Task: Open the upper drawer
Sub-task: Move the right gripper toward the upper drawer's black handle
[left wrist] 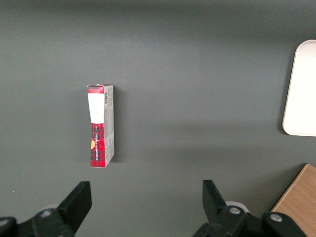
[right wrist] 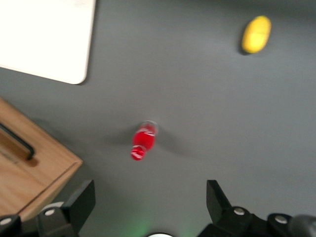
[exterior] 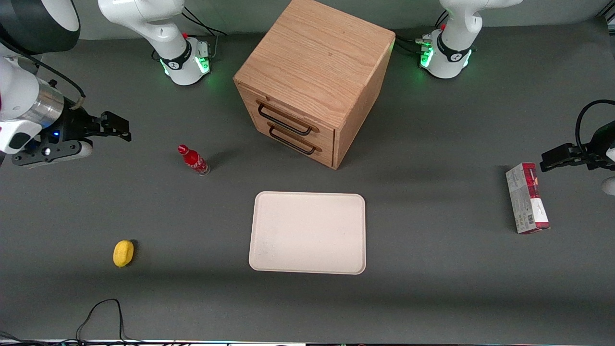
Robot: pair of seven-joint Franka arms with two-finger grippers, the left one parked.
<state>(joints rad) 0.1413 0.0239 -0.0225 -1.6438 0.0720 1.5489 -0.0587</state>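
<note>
Upper drawer [exterior: 288, 117]: shut, seen whole only from the front. Gripper [exterior: 116, 128]: fingers apart, at table's [exterior: 432, 144] working-arm end; wrist view shows bottle [right wrist: 142, 140], lemon [right wrist: 256, 34].

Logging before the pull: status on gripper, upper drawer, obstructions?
Gripper open, empty, toward working arm's end. Upper drawer shut, handle untouched. Red bottle stands between them, possibly in the path.

We log the tool [right wrist: 148, 205] hanging above the grey worktop [right wrist: 207, 84] with its two dark fingers [right wrist: 79, 202] spread wide, nothing between them. A red bottle [right wrist: 142, 139] stands on the worktop between the wooden cabinet [right wrist: 34, 168] and a yellow object [right wrist: 256, 33]. A black wire handle [right wrist: 17, 140] shows on the cabinet front. A pale tray's [right wrist: 47, 34] corner lies near the cabinet.
</note>
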